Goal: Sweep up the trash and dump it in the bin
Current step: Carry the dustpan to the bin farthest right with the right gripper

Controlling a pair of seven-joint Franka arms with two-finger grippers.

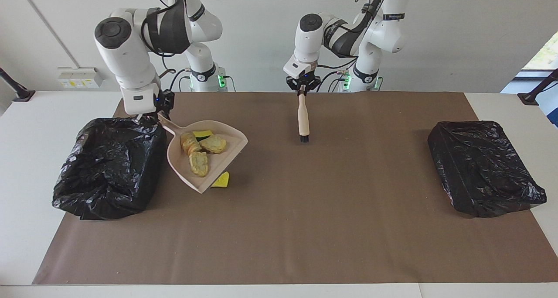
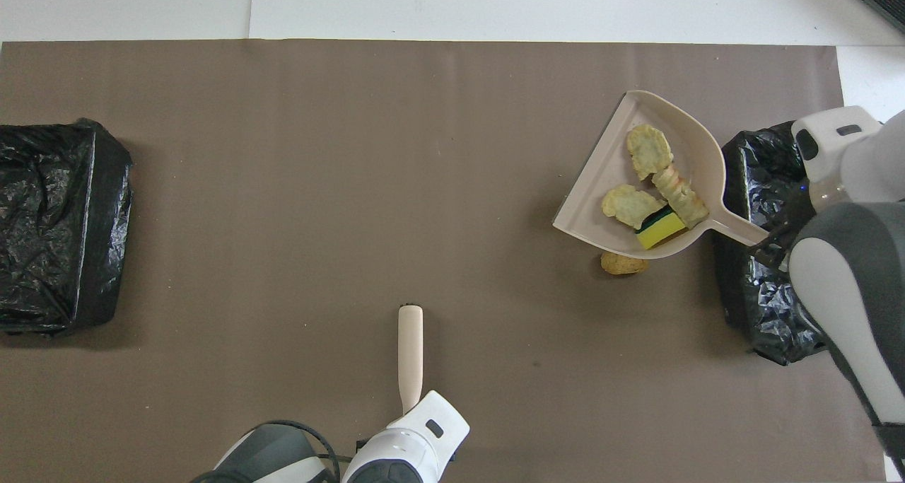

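Observation:
My right gripper [image 1: 148, 116] is shut on the handle of a pale pink dustpan [image 1: 221, 160], which hangs tilted above the mat right beside the black-lined bin [image 1: 109, 167] at the right arm's end. In the pan [image 2: 609, 163] lie several pieces of trash [image 2: 654, 200]: beige lumps, a brown chunk and a yellow sponge piece. On the mat under the pan a yellow scrap [image 1: 221, 181] and a brown chunk [image 2: 622, 264] show. The left gripper [image 1: 301, 90] is shut on the beige hand brush [image 1: 303, 119], hanging bristles down near the robots' edge of the mat.
A second black-lined bin [image 1: 484, 167] sits at the left arm's end of the table. The brown mat [image 1: 305, 228] covers most of the tabletop. The right arm's wrist hangs over the nearer rim of the first bin [image 2: 760, 186].

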